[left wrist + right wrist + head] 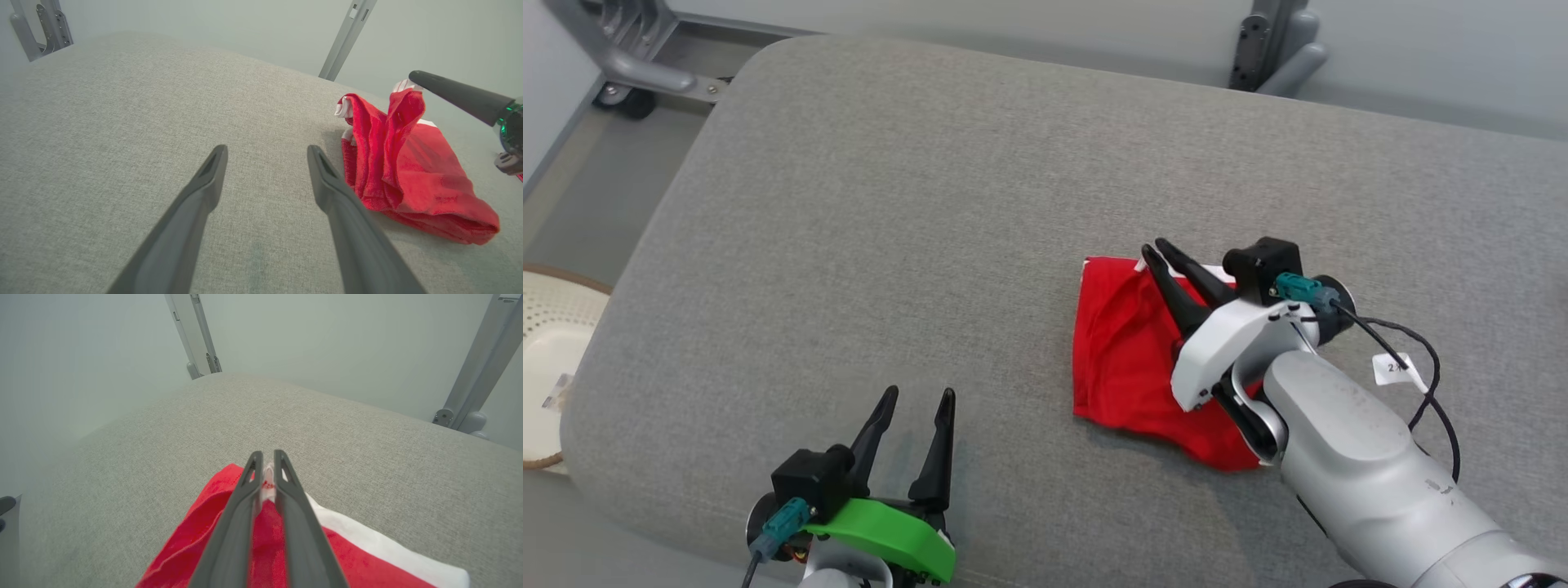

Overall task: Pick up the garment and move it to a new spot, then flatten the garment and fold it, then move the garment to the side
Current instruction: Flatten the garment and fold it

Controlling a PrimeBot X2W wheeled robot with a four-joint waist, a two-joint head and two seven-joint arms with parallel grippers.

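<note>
My right tool (1155, 247) is pinched shut on the white-trimmed far edge of the red garment (1119, 351), which lies folded on the right part of the grey padded table (931, 204), its gripped corner held up. Gripping that hem should let the cloth hang free when lifted. My left tool (920, 394) hangs wide open and empty near the front edge, free to take another corner.

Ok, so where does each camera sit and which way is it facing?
Head view: on the head, looking down at the grey cushion; open left pincer lower left, right pincer shut on the red garment.
Left wrist view: on the left wrist, looking along its spread fingers over the cushion, garment at right.
Right wrist view: on the right wrist, looking along its closed fingers pinching the garment.
Shared: all show garment and cushion.
</note>
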